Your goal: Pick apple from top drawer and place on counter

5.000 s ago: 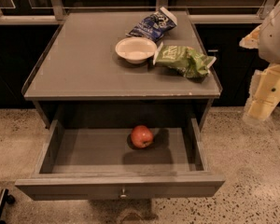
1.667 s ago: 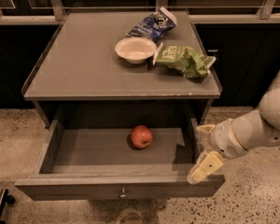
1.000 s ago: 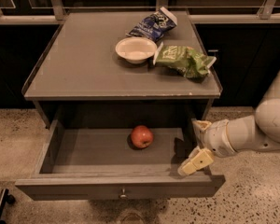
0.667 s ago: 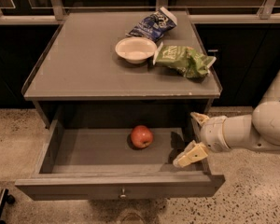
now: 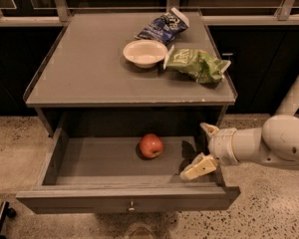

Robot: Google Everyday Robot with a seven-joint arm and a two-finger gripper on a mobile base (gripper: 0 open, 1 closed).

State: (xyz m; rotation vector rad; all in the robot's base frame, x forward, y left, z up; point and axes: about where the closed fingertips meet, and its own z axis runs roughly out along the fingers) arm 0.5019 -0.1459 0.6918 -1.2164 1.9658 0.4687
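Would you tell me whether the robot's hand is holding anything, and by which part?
Nothing: the open hand sits at the right end of the top drawer, apart from the apple.

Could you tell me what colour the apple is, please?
The apple is red with yellowish patches, in the camera view; the open claw hangs beside it.
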